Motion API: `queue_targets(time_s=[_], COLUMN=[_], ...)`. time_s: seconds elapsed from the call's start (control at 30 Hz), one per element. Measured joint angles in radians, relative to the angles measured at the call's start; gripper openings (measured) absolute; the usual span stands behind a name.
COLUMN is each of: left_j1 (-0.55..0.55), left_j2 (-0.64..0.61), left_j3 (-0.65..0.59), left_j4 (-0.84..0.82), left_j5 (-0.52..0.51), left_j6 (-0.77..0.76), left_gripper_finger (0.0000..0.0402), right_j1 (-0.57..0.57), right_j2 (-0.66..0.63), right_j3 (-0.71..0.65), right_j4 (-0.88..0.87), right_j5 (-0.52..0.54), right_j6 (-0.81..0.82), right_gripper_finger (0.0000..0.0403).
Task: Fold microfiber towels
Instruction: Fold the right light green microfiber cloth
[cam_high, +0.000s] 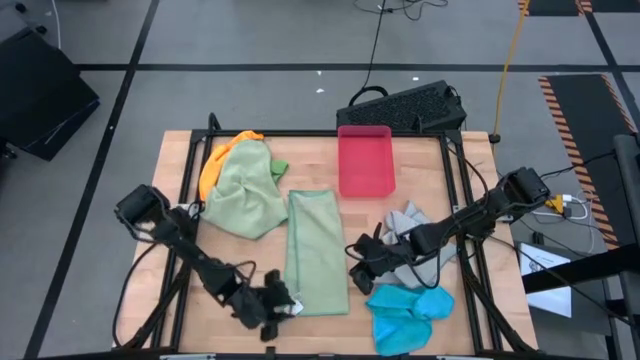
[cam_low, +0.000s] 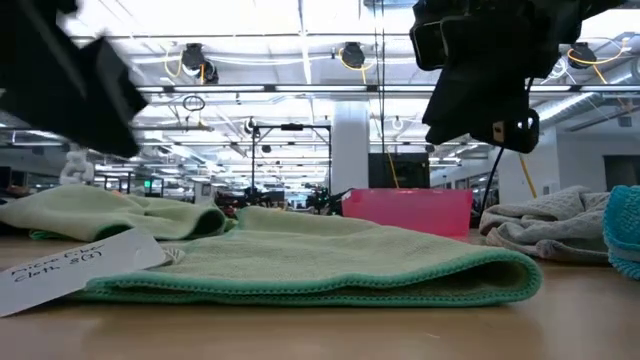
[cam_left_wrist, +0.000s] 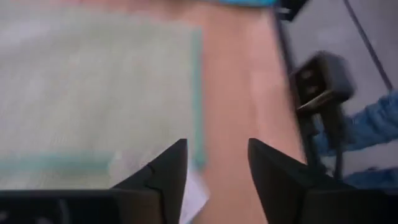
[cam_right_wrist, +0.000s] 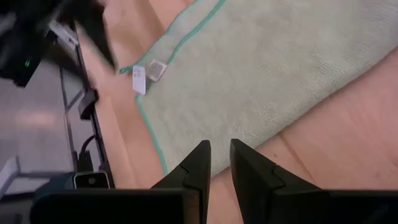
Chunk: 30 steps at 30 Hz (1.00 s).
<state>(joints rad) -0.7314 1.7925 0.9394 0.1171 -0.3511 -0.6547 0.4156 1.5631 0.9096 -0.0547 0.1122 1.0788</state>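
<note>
- Low view: a white paper tag lies closest, on the near corner of the folded pale green towel. The towel lies flat on the wooden table. A pink tray stands behind it.
- High view: the left gripper hangs just over the towel's near corner, at the tag end. The towel's long side runs straight away from this gripper, toward the tray. The right gripper hangs just beside the towel's other long edge. A grey towel and a blue towel lie under and beside that arm. A loose green towel on an orange towel lies past the left arm.
- Left wrist view: the fingers are spread apart and hold nothing.
- Right wrist view: the fingers are nearly together and hold nothing.
- I think the left gripper is nearer the short end for the next fold.
</note>
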Motion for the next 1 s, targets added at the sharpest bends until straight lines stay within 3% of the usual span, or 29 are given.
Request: queue_targets(time_s=[0.17,0.33,0.63,1.0], left_j1=[-0.005,0.021,0.022,0.025], left_j2=[0.135,0.23,0.238,0.195], left_j3=[0.161,0.245,0.266,0.265], left_j4=[-0.123,-0.204,-0.335,-0.332], left_j5=[-0.046,-0.031,-0.039,-0.025], left_j6=[0.209,0.202,0.15,0.129], left_gripper_finger=[0.0204,0.0196,0.0116,0.0008], right_j1=[0.001,0.001,0.001,0.001], right_j2=[0.0,0.0,0.001,0.001], right_j3=[0.0,0.0,0.0,-0.002], right_j4=[-0.003,-0.004,-0.007,-0.011], right_j5=[0.026,0.071,0.078,0.075], right_j6=[0.02,0.026,0.017,-0.012], right_gripper_finger=[0.0052,0.0052,0.0052,0.0052])
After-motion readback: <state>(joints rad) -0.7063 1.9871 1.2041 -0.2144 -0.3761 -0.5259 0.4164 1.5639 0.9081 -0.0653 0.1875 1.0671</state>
